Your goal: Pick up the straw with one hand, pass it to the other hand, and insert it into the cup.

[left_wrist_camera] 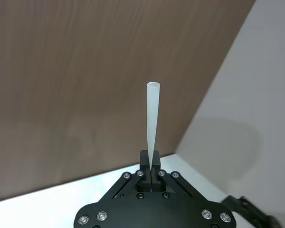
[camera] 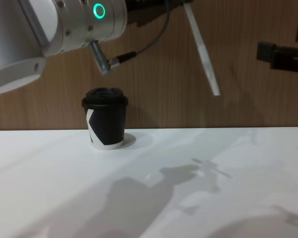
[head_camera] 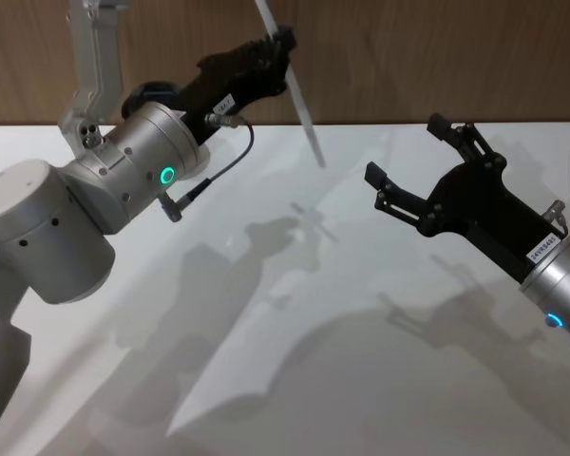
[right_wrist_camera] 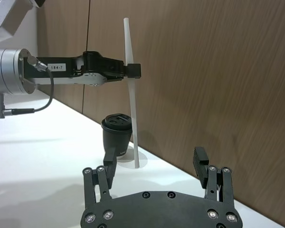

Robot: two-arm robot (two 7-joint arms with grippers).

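While my left gripper (head_camera: 283, 43) pinches the straw (head_camera: 302, 114) at upper centre, my right gripper (head_camera: 406, 150) hangs spread at right.

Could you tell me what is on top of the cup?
A black lid tops the cup, hiding its inside. The straw hangs apart in the left gripper.

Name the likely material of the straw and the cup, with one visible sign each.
The straw looks plastic: white, slightly translucent, smooth thin tube. The cup seems matte black paper, white mark; its lid looks moulded plastic, faint sheen.
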